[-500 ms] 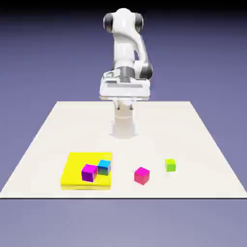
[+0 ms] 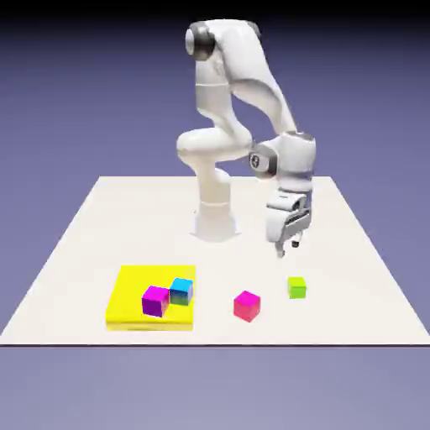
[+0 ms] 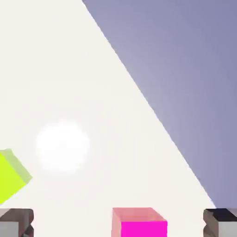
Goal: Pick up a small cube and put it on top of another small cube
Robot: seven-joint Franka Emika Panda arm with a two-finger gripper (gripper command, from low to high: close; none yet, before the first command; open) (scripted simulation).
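Note:
The small green cube (image 2: 296, 288) rests on the table toward the exterior view's right. In the hand view the same green cube (image 3: 9, 178) shows at the left edge. My gripper (image 2: 290, 248) hangs open above and slightly behind it, with nothing between its fingertips (image 3: 16, 223), which stand far apart. The blue-cyan cube (image 2: 181, 291) with a teal top sits on a flat yellow slab (image 2: 134, 315) at the exterior view's left, touching a purple cube (image 2: 155, 301).
A pink-magenta cube (image 2: 247, 306) lies on the table between the slab and the green cube. In the hand view this pink-magenta cube (image 3: 139, 222) shows at the bottom middle. The table's edge (image 3: 152, 115) runs diagonally there.
The arm has swung out from its folded pose over the base and come down toward the exterior view's right, bringing the gripper above the green cube. No cube has moved.

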